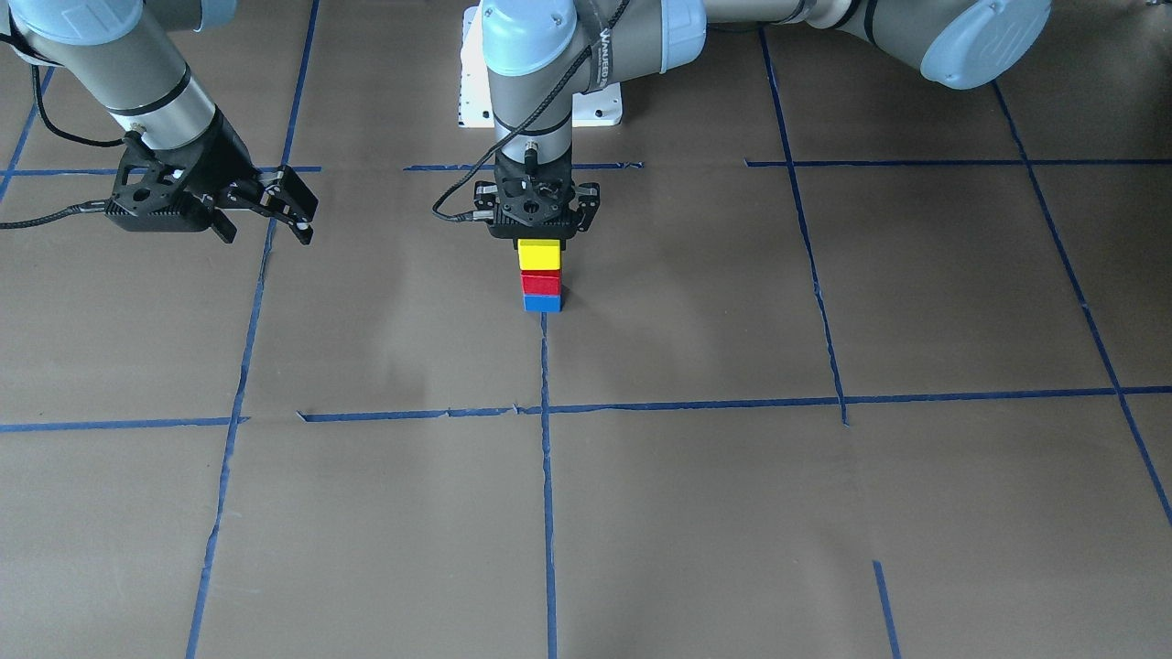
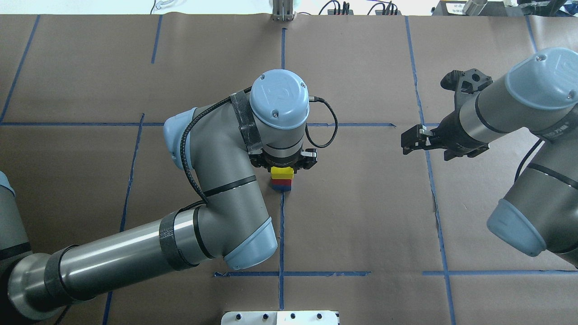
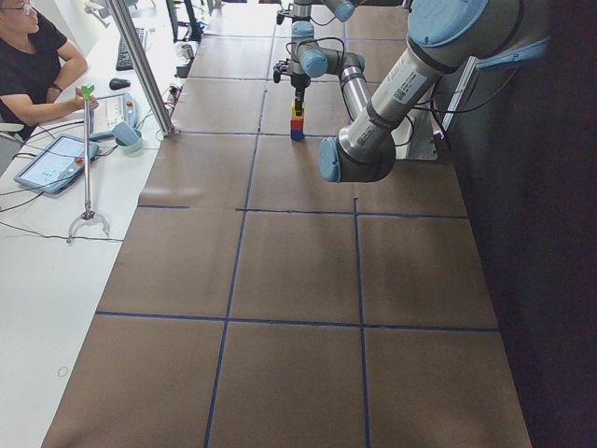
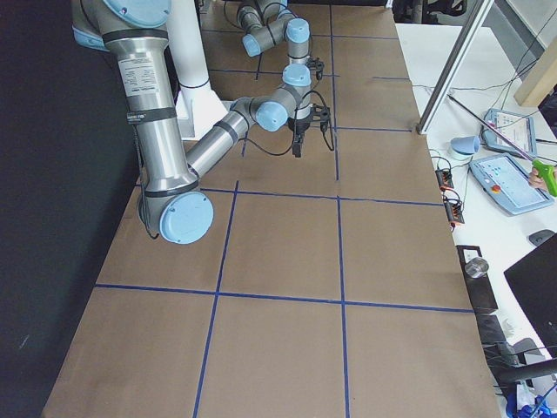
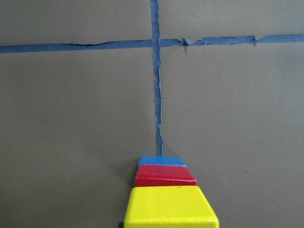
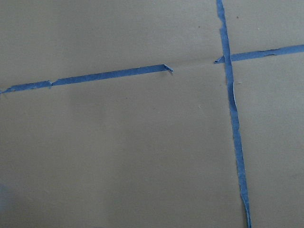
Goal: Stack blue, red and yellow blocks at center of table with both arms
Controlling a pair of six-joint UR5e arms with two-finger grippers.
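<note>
The blue block (image 1: 542, 303), red block (image 1: 540, 283) and yellow block (image 1: 538, 255) stand as one stack on the centre tape line, blue at the bottom and yellow on top. The stack also shows in the overhead view (image 2: 282, 173) and in the left wrist view (image 5: 170, 205). My left gripper (image 1: 539, 231) points straight down onto the stack. Its jaws sit tight against the upper sides of the yellow block, which rests on the red one. My right gripper (image 1: 291, 212) is open and empty, hovering well off to the side of the stack (image 2: 412, 140).
Brown paper with a grid of blue tape lines (image 1: 547, 476) covers the table. The white robot base plate (image 1: 476, 82) is behind the stack. An operator (image 3: 28, 65) sits at a side desk with tablets beyond the table's edge.
</note>
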